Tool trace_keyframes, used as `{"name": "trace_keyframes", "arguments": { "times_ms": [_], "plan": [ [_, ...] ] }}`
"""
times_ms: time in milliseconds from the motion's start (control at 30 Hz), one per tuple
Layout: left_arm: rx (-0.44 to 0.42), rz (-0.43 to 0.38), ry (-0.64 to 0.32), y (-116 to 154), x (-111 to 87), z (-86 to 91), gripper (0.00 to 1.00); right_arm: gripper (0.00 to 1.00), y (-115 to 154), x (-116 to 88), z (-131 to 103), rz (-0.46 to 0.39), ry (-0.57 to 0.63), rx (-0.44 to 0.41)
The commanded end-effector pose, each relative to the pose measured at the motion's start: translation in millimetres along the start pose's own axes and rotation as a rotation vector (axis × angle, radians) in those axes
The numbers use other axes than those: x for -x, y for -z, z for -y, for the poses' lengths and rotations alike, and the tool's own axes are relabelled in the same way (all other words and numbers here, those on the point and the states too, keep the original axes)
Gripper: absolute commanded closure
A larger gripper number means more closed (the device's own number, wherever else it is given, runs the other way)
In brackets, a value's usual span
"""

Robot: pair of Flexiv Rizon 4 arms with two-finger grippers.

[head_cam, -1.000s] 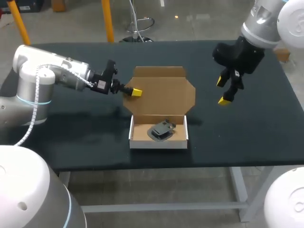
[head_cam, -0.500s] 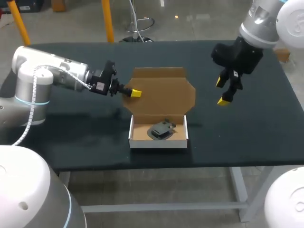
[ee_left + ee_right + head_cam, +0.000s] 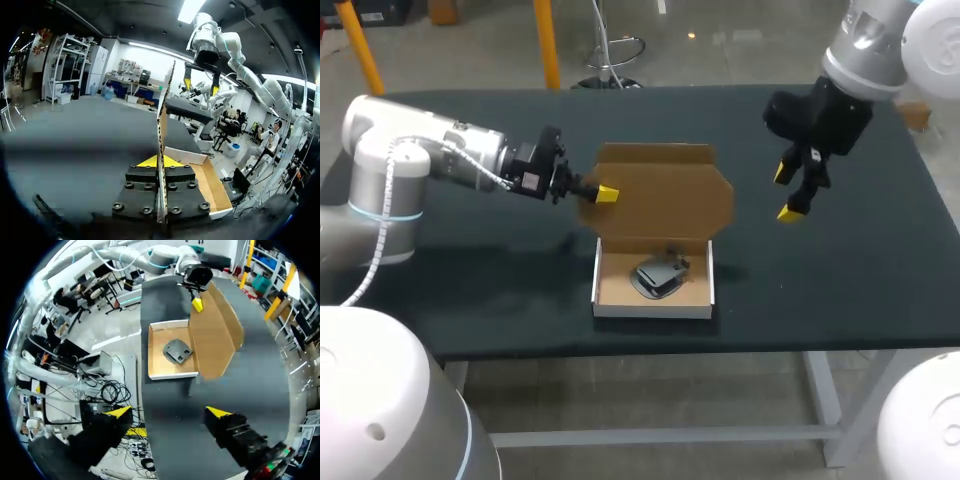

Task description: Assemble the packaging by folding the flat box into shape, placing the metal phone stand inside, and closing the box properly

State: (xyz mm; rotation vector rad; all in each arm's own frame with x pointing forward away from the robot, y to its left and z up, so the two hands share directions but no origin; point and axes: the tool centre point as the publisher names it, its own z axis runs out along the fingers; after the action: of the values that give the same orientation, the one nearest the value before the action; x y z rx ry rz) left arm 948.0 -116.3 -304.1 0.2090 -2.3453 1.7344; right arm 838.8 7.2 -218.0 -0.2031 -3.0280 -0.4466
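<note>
Tilts the lid (image 3: 660, 195) a little nearer upright than a second ago, drawn by the left gripper (image 3: 605, 194), which is clamped on the flap's side edge at 9 o'clock. From the left wrist, shows that lid edge-on as a thin sheet pinched between the two fingers. Nudges the box (image 3: 653, 308) a shade toward 6 o'clock along the way. Leaves the right gripper (image 3: 788, 192) much where it was, hanging at 2 o'clock of the box, fingers spread, holding nothing. Suggests folding done, loading done, closing under way. Judging from this, only needs the lid carried over toward 6 o'clock and tucked in.

Keeps the metal phone stand (image 3: 658, 275) inside the tray, lying flat near its middle. Looks dark grey and smooth, with a rounded plate and a folded arm on top. Shows plain brown card on the box's inner faces, white on the outer walls, matte throughout. Has clipped corners on the lid and a narrow tuck flap (image 3: 655, 153) creased along its 12 o'clock edge. Rests on a dark, dull table (image 3: 840, 270) with little sheen.
</note>
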Motion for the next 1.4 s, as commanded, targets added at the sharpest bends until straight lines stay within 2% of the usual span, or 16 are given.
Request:
{"name": "trace_keyframes", "arguments": {
  "times_ms": [33,700,1100,1400],
  "plan": [
    [-0.001,0.006,-0.001,0.9,-3.5,0.1,1.0,0.0,2.5,-0.7,-0.1,-0.003,0.002,-0.003],
    [-0.001,0.006,-0.001,0.9,-3.5,0.1,1.0,0.0,12.9,5.7,-16.8,0.018,0.043,-0.017],
    [-0.035,0.102,-0.171,13.2,-19.4,-1.6,1.0,0.0,15.0,6.7,-24.8,0.024,0.055,-0.034],
    [-0.007,0.107,-0.244,9.1,-23.8,-7.3,1.0,0.0,13.9,6.2,-27.7,0.021,0.058,-0.039]
  ]
}}
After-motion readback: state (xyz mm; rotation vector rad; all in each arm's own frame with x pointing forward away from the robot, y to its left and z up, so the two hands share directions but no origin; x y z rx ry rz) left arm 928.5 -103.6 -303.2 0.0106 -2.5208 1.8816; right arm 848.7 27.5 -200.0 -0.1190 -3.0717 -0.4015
